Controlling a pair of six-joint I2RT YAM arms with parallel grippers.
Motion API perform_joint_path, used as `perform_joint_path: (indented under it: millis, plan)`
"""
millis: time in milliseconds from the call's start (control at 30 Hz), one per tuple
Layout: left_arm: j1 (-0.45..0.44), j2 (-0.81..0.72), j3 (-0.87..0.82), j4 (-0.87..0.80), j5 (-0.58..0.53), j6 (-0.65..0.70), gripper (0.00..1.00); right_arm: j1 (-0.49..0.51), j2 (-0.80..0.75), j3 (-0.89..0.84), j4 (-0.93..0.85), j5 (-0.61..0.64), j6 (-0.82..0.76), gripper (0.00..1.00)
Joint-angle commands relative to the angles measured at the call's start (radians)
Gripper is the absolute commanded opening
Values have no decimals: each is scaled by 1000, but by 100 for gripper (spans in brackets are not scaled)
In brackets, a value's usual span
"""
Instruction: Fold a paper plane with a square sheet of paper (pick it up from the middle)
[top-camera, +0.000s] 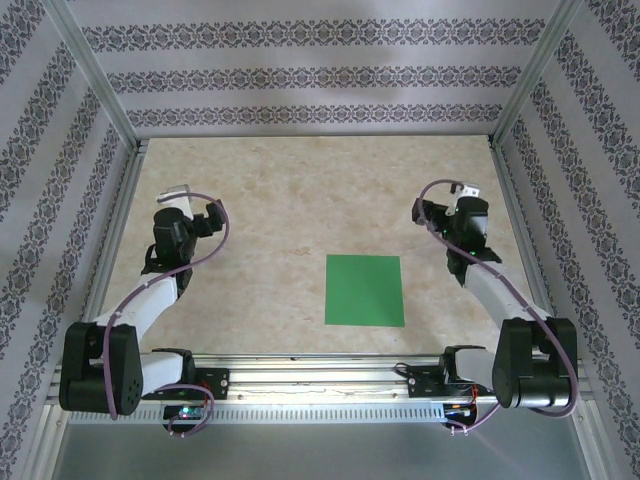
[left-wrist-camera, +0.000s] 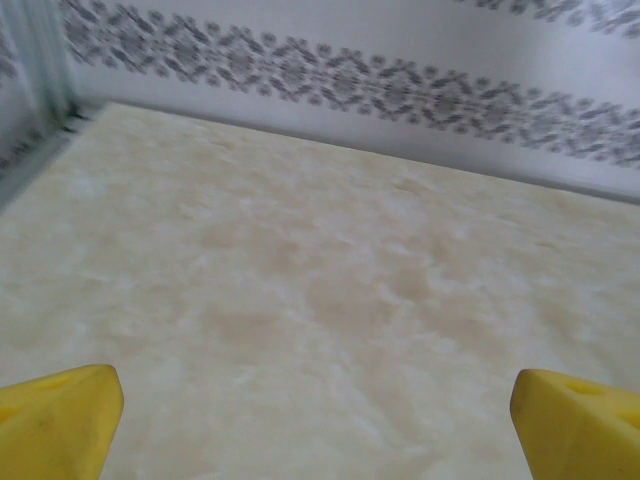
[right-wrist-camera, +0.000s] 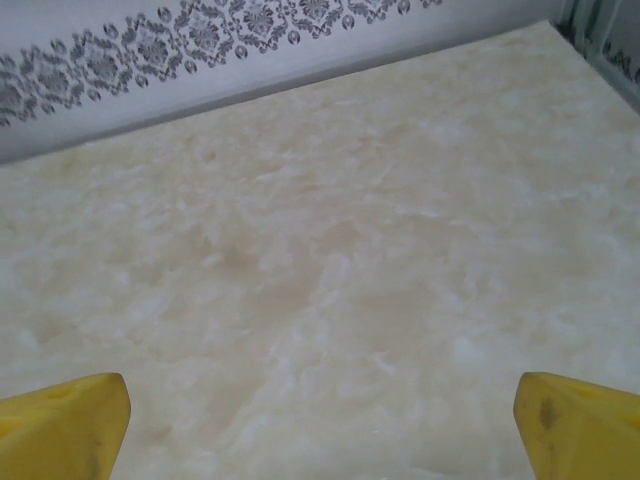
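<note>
Top external: square sheet of paper (top-camera: 364, 290) lies flat, untouched; left tool (left-wrist-camera: 318, 425) and right tool (right-wrist-camera: 320, 425) gape empty.

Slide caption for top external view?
Unfolded bright green square paper sheet lies flat, untouched, on beige table; left gripper and right gripper open.

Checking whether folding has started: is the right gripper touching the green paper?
Apart. The top view shows the right gripper well clear of the green paper, with bare table between them.
</note>
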Motion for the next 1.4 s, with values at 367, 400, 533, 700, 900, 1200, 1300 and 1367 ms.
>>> perform_joint_path:
  millis: [367, 400, 533, 700, 900, 1200, 1300, 1367]
  plan:
    - [-40, 78, -15, -91, 582, -498, 100, 178, 97, -54, -309, -493, 380, 82]
    - [-71, 75, -8, -119, 564, -476, 100, 210, 93, -56, -324, -464, 380, 82]
    - [-221, 65, 57, -310, 420, -369, 100, 324, 95, -66, -339, -372, 396, 77]
    - [-262, 60, 55, -324, 370, -377, 100, 391, 127, -85, -319, -300, 453, 72]
    - [-262, 37, 78, -381, 345, -351, 100, 421, 198, -90, -219, -344, 528, 69]
    - [-262, 8, 103, -427, 339, -331, 100, 495, 307, -29, -186, -216, 670, 66]
    - [-262, 1, 117, -447, 347, -325, 100, 528, 363, 15, -166, -183, 714, 66]
    - [-261, 2, 127, -449, 360, -325, 100, 556, 411, 63, -163, -174, 717, 66]
